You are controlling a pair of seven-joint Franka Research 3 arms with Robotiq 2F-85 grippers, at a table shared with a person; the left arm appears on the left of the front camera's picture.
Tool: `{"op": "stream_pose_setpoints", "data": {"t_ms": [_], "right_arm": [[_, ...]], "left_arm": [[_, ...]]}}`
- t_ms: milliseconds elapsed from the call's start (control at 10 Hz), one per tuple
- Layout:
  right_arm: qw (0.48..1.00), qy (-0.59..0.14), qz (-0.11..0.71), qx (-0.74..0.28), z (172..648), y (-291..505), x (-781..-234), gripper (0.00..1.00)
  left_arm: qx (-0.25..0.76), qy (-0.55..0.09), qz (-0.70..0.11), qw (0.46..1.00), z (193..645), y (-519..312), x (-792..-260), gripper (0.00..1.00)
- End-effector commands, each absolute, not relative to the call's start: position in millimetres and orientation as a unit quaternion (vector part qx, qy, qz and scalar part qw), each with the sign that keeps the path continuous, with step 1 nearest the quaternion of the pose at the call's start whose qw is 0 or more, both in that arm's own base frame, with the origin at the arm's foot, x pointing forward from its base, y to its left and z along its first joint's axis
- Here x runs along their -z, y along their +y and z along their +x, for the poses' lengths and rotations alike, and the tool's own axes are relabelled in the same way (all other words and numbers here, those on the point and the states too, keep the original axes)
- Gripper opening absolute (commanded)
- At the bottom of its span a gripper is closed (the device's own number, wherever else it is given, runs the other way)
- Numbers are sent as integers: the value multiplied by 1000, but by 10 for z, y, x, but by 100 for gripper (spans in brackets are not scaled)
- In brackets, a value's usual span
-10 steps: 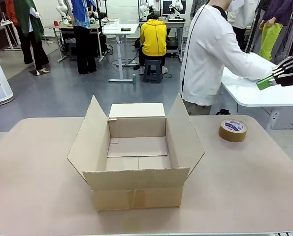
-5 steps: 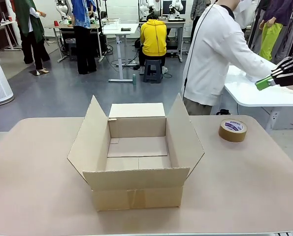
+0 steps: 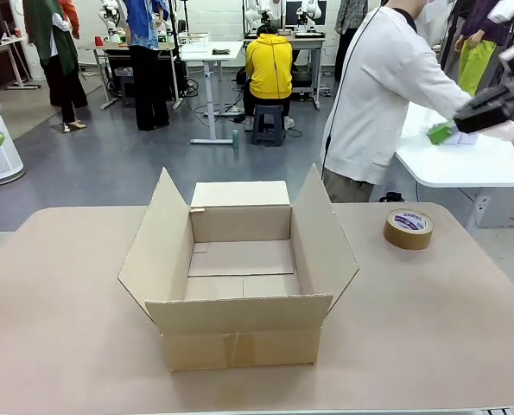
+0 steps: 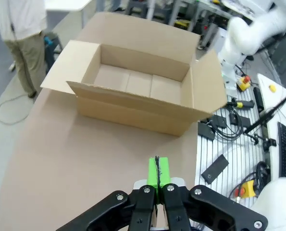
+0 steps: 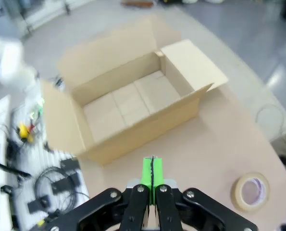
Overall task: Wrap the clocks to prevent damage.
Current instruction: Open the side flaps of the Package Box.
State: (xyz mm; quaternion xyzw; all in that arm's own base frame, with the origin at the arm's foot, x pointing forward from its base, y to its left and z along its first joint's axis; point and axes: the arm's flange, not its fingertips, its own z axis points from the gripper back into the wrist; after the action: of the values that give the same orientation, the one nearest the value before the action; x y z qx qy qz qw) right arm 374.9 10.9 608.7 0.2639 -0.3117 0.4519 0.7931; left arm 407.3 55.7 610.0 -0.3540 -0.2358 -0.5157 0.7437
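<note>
Right gripper [image 3: 439, 133] has lifted inward, two o'clock from the empty cardboard box [image 3: 239, 339], pinched together on nothing; left gripper [image 4: 157, 169] likewise; no clock inside yet; I'd spread the jaws before receiving one.

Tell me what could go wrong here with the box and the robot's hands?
1. The right gripper, shut, might bump a clock instead of taking it.
2. The box has tall flaps standing up; an arm reaching in could catch one and shove the box.
3. The tape roll lies loose on the table; a low sweep could knock it off.
</note>
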Motion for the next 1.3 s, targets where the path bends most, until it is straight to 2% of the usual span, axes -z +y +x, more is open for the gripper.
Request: {"op": "stream_pose_setpoints", "data": {"t_ms": [0, 200, 400, 600, 800, 900, 1000, 1100, 1200], "right_arm": [[841, -285, 277, -366, 3876, 705, -6344, 0], [874, -221, 292, -318, 3927, 1451, -6451, 0], [915, -169, 246, -272, 4085, 1952, -6335, 0], [944, -121, 177, -251, 4217, 2230, -6120, 0], [954, -109, 133, -244, 4264, 2338, -5948, 0], [953, -110, 133, -248, 4276, 2344, -5907, 0], [948, -123, 152, -250, 4237, 2268, -5867, 0], [948, -123, 152, -250, 4237, 2268, -5867, 0], [948, -123, 152, -250, 4237, 2268, -5867, 0]], "left_arm": [[437, -178, -332, 817, 4200, 64, -6414, 0], [366, -126, -270, 882, 4340, -710, -6604, 0], [311, -82, -224, 920, 4505, -1293, -6546, 0], [297, -23, -197, 934, 4644, -1627, -6304, 0], [289, 0, -181, 940, 4710, -1762, -6100, 0], [294, -7, -175, 940, 4704, -1765, -6063, 0], [347, -38, -180, 920, 4617, -1651, -6113, 0], [292, -6, -186, 938, 4720, -1792, -5907, 0], [292, -6, -186, 938, 4720, -1792, -5907, 0]]}}
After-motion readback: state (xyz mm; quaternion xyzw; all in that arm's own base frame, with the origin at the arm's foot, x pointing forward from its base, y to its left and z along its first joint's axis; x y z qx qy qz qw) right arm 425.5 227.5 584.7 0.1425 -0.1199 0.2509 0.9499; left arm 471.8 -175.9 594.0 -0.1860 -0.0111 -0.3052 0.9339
